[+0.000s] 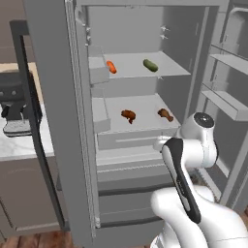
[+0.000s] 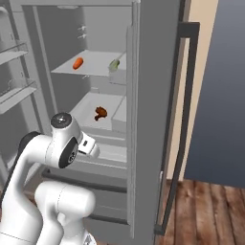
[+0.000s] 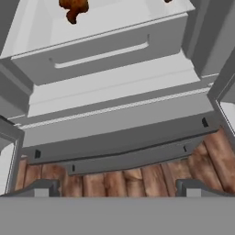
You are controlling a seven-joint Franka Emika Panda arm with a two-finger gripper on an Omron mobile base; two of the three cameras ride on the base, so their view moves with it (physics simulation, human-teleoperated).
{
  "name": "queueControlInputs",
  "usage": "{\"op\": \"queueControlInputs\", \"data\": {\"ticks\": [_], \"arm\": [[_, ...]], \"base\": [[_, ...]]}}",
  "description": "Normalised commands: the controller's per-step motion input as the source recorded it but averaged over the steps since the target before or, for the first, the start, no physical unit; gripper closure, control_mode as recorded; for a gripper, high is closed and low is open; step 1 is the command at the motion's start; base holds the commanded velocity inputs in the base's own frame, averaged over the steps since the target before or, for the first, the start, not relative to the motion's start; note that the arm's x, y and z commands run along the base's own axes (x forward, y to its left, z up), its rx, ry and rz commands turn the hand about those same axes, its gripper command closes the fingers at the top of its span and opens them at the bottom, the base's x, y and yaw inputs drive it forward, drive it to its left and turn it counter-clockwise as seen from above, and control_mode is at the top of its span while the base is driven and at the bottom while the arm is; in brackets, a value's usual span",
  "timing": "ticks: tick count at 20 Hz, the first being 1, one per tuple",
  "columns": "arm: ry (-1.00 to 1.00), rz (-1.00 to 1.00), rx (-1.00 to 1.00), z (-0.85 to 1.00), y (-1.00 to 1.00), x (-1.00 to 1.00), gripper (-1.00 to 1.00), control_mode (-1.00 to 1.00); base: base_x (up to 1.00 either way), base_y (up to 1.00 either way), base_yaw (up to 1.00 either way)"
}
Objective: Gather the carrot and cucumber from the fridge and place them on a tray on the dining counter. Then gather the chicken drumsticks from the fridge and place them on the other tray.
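The fridge stands open. On its upper shelf lie the orange carrot [image 1: 111, 67] [image 2: 77, 63] and the green cucumber [image 1: 150, 65] [image 2: 114, 63]. The shelf below holds two brown chicken drumsticks [image 1: 128, 115] [image 1: 165, 114]; one of them [image 2: 100, 113] [image 3: 73, 8] sits at the top left of the hand view. My gripper [image 3: 117, 189] is open and holds nothing. It hangs low in front of the fridge, below the drumstick shelf, pointing at the drawer and the floor. The trays and the dining counter are out of view.
Both fridge doors [image 1: 53, 121] [image 2: 153, 110] are swung open on either side of my arm. Door shelves [image 1: 227, 106] jut out on the right. A closed drawer [image 3: 101, 55] sits under the drumsticks. A coffee machine [image 1: 17, 116] stands on the counter to the left.
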Motion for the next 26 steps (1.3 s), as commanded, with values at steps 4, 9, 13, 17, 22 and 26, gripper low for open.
{"op": "queueControlInputs", "data": {"ticks": [4, 9, 13, 17, 22, 26], "arm": [[0.0, 0.0, 0.0, 0.0, 0.0, 0.0, -1.0, 1.0], [0.0, 0.0, 0.0, 0.0, 0.0, 0.0, -1.0, 1.0], [0.0, 0.0, 0.0, 0.0, 0.0, 0.0, -1.0, 1.0], [0.0, 0.0, 0.0, 0.0, 0.0, 0.0, -1.0, 1.0], [0.0, 0.0, 0.0, 0.0, 0.0, 0.0, -1.0, 1.0], [0.0, 0.0, 0.0, 0.0, 0.0, 0.0, -1.0, 1.0]], "base": [[0.35, 0.15, 0.06], [0.32, 0.13, 0.04], [0.34, 0.17, 0.04], [0.31, 0.17, 0.03], [0.3, 0.14, 0.03], [0.38, 0.17, 0.04]]}}
